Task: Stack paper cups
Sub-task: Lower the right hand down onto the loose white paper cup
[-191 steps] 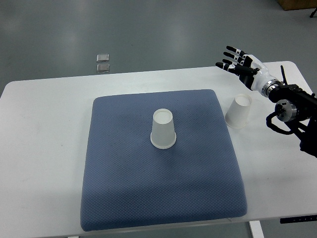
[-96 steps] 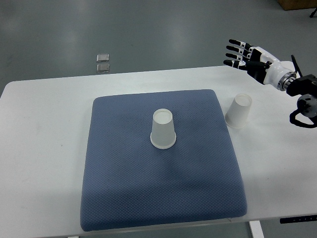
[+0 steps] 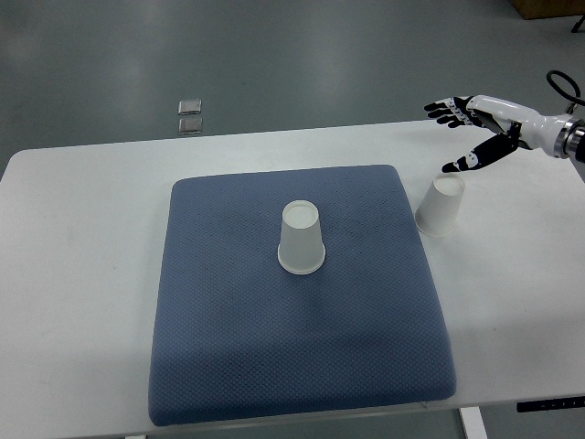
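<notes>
A white paper cup (image 3: pixel 302 239) stands upside down in the middle of the blue mat (image 3: pixel 228 347). A second white paper cup (image 3: pixel 441 206) stands upside down on the white table, just right of the mat's far right corner. My right hand (image 3: pixel 464 135) comes in from the right edge and hovers above and behind this second cup, apart from it. Its fingers are spread and the thumb points down toward the cup. It holds nothing. My left arm is out of view.
The white table (image 3: pixel 82 274) ends close behind the right hand and at the picture's right. Two small square plates (image 3: pixel 190 115) lie on the grey floor beyond the table's far edge.
My right arm has pulled back toward the right edge, so less of it shows. The hand has turned, with the thumb now spread downward toward the cup. Both cups have stayed still.
</notes>
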Motion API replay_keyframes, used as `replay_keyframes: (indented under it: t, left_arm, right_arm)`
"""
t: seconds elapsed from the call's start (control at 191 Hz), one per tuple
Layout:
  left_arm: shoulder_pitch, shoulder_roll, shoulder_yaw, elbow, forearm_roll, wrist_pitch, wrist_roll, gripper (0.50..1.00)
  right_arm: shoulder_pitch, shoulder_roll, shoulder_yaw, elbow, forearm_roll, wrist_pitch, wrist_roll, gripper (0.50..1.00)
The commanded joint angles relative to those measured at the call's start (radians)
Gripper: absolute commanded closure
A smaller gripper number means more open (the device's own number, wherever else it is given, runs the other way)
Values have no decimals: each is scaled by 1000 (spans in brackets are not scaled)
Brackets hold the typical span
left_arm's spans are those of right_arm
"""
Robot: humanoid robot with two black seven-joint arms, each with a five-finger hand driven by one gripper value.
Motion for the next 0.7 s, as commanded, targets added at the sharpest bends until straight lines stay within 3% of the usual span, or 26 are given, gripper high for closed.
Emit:
replay_keyframes:
  t: [0.0, 0.251, 0.696]
  left_arm:
    - [0, 0, 0, 0, 0, 0, -1, 500]
    - [0, 0, 0, 0, 0, 0, -1, 500]
    - [0, 0, 0, 0, 0, 0, -1, 500]
  right_arm:
    - [20, -19, -43, 12, -120, -12, 17, 593]
    - [32, 1, -119, 12, -269, -88, 14, 593]
    - [61, 93, -282, -59, -288, -230, 5, 597]
